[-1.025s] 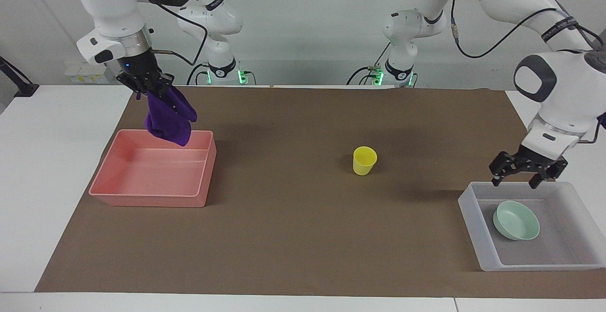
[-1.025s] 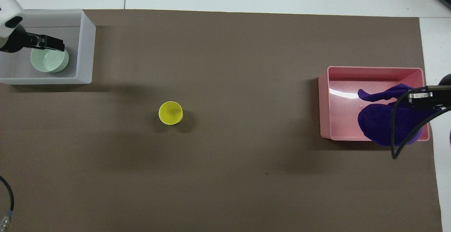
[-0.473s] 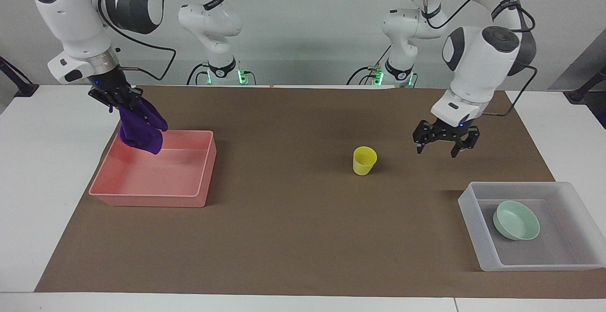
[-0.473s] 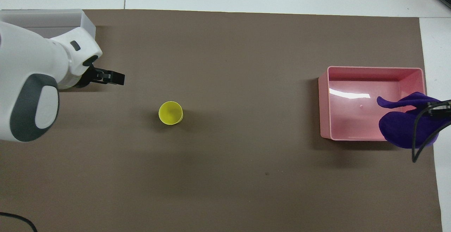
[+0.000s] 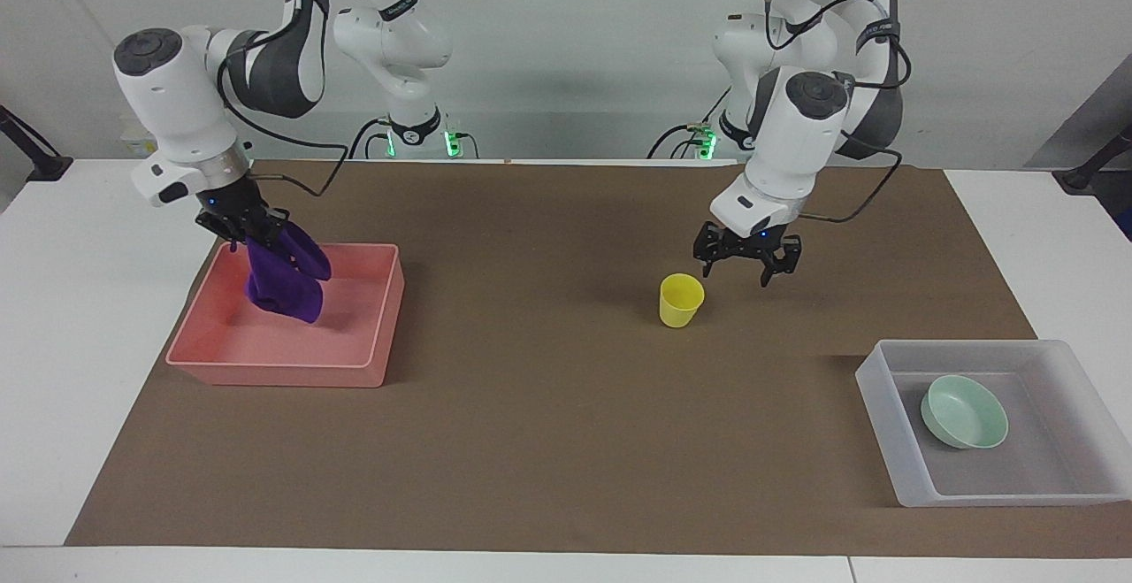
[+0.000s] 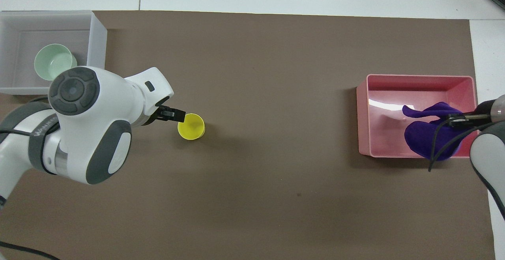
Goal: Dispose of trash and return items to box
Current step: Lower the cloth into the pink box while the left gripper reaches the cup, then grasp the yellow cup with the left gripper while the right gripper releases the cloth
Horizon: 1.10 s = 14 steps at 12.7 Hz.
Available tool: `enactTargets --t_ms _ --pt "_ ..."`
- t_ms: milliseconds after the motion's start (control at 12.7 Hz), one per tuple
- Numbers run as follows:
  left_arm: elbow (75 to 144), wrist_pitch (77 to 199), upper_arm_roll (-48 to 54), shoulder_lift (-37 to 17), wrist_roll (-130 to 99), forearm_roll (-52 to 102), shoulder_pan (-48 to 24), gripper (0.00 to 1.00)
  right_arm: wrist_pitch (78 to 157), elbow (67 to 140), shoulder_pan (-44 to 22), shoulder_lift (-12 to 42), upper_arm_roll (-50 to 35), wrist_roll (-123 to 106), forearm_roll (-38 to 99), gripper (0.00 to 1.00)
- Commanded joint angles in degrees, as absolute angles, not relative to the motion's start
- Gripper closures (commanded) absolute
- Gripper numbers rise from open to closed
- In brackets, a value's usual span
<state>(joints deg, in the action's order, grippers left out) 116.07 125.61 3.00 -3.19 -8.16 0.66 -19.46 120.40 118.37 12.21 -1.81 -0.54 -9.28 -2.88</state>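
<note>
Two white robot arms are working over a counter (image 5: 53, 318) covered by a brown mat (image 5: 548, 424). The right gripper (image 5: 252, 231) is clamping the top of a deep-purple cloth rag (image 5: 285, 282), its fingertips closed on the fabric. The rag is hanging bunched from the gripper, over a pink tray (image 5: 371, 335) at the right arm's end of the counter; whether its lowest fold is touching the tray's floor cannot be told.

The left gripper (image 5: 748, 266) is hovering with its fingers spread wide and holding nothing, just beside a small yellow cup (image 5: 681, 300), toward the left arm's end of the counter from it and a little above its rim. The cup is standing upright on the mat near the middle of the counter, and the gripper is not touching it.

At the left arm's end of the counter, farther from the robots than the cup, a frosted-white tub (image 5: 884, 424) is sitting on the mat. A shallow mint-green bowl (image 5: 964, 411) is lying inside it, tilted slightly.
</note>
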Motion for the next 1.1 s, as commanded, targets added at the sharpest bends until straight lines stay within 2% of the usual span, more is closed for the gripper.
enactTargets --t_ms 0,158,473,631,710,788,946,1025 --pt "123.56 133.66 2.02 -1.14 -10.02 -0.53 -20.92 0.00 125.40 120.31 13.01 1.48 -0.88 -9.05 -1.67 1.00" --pt "125.15 136.04 2.11 -1.76 -9.67 -0.53 -20.92 0.00 128.22 122.86 12.75 2.10 -0.97 -8.79 -1.67 1.00" --pt "125.59 139.48 2.11 -4.65 -9.58 -0.44 -21.09 0.00 128.67 123.92 12.74 4.57 -0.97 -8.79 -1.58 1.00" --pt "126.12 141.58 2.11 -6.15 -9.84 -0.44 -22.14 0.00 133.04 126.46 12.74 4.75 -0.97 -8.61 -1.58 1.00" --pt "126.65 141.77 2.11 -6.07 -9.93 -0.44 -22.15 0.00 133.85 126.91 12.74 4.92 -0.97 -8.61 -1.58 0.91" --pt "126.91 141.85 2.20 -6.24 -10.19 -0.44 -22.24 0.03 133.86 126.91 12.66 5.10 -0.97 -8.61 -1.58 0.73" --pt "127.44 142.90 2.20 -6.94 -11.33 -0.44 -23.29 0.33 133.77 126.74 12.48 5.10 -0.97 -8.26 -1.58 0.44" --pt "127.44 142.91 2.20 -6.94 -11.34 -0.44 -23.29 0.58 133.77 126.48 12.39 5.10 -1.05 -8.17 -1.58 0.24"
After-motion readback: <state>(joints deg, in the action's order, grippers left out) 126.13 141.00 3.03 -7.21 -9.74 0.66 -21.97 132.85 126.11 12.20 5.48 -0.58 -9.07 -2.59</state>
